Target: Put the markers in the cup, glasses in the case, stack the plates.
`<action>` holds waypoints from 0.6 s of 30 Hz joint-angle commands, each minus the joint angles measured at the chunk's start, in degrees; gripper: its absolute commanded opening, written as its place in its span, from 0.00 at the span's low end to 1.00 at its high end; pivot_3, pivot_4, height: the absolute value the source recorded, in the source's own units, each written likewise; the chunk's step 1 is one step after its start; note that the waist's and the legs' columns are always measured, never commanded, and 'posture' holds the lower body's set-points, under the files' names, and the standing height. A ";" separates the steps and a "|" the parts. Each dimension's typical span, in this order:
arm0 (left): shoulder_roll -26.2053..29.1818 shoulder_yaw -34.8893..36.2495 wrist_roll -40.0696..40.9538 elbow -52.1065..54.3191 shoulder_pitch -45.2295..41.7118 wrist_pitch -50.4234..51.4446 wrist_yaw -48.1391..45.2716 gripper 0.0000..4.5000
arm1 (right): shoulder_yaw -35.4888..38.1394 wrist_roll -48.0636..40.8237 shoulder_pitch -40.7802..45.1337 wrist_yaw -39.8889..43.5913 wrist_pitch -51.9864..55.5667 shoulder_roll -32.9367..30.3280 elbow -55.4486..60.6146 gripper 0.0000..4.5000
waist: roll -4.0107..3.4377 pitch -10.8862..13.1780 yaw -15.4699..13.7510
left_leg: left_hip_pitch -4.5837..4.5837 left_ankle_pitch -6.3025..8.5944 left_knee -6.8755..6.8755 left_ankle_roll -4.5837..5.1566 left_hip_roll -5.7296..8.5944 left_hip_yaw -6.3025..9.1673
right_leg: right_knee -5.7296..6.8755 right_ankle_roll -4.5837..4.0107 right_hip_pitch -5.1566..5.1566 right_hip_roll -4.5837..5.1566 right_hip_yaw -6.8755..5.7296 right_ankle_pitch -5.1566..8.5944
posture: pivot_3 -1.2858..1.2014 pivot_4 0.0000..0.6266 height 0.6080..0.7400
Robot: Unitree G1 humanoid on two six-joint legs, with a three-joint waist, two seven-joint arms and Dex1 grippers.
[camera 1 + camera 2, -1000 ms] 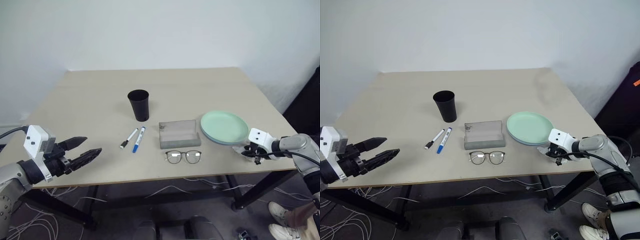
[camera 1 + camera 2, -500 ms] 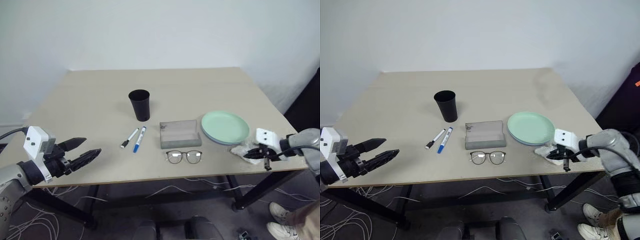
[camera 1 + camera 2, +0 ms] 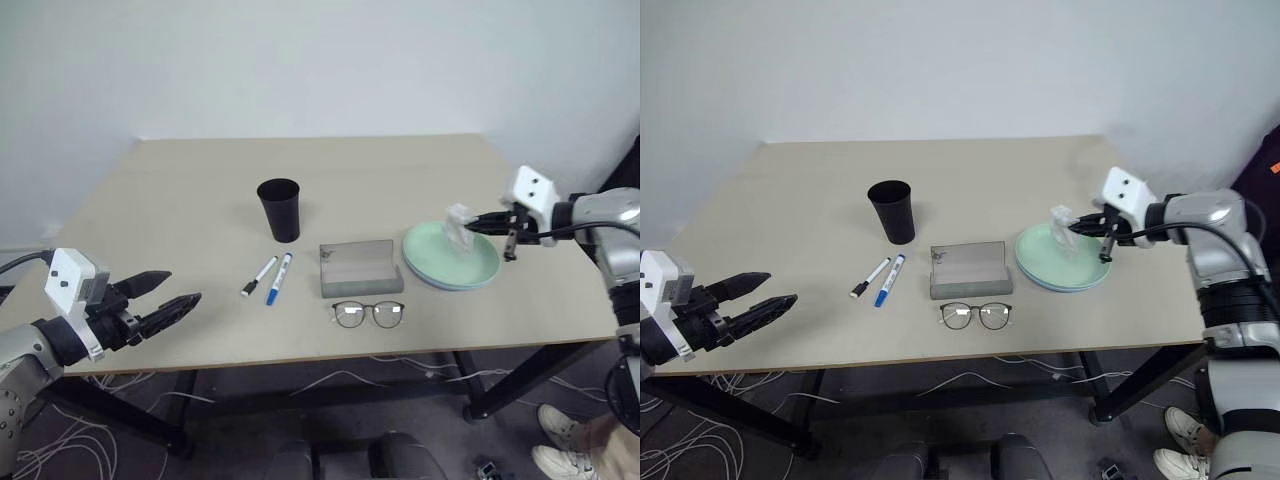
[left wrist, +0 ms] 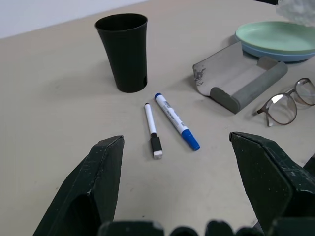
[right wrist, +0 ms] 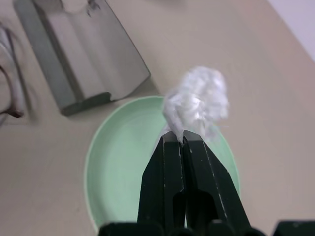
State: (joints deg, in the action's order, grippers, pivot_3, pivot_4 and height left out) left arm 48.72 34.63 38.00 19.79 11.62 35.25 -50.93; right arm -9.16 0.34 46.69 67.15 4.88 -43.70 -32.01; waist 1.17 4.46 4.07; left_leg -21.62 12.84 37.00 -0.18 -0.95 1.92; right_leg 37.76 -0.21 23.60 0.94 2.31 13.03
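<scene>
My right gripper (image 3: 472, 222) is shut on a crumpled white tissue (image 3: 459, 222) and holds it in the air over the plates. The mint green plate (image 3: 445, 258) lies on the light blue one (image 3: 438, 283) at the table's right. Left of them lies the grey case (image 3: 360, 266), open, with the glasses (image 3: 368, 313) in front of it on the table. The black cup (image 3: 279, 208) stands upright mid-table. Two markers, black-capped (image 3: 258, 276) and blue-capped (image 3: 278, 278), lie side by side before the cup. My left gripper (image 3: 186, 286) hangs open at the front left, holding nothing.
The tan table (image 3: 180, 200) ends close in front of the glasses. Cables (image 3: 330, 380) trail on the floor beneath it. A white wall rises behind the far edge.
My right gripper has lifted the tissue from the table's right front edge and carried it up and over the green plate. The left gripper has stayed put.
</scene>
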 commanded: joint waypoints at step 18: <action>0.46 3.09 0.13 2.60 2.03 -0.36 0.98 0.81 | -7.45 15.59 7.16 -15.01 -17.94 3.59 -20.98 0.08 | -0.02 0.00 0.28 | 0.08 -0.01 -0.01 0.02 -0.01 0.00 | 0.04 -0.01 -0.05 -0.02 0.04 -0.01 | 0.52 0.00 1.00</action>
State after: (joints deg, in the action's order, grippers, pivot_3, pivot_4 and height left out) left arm 48.69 36.44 37.94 20.69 14.14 35.31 -50.16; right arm -17.13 15.84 52.63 51.47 -12.19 -39.80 -53.74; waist 1.15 4.46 4.35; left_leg -21.53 12.83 36.99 -0.16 -0.96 1.92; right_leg 37.80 -0.22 23.53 0.92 2.35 13.02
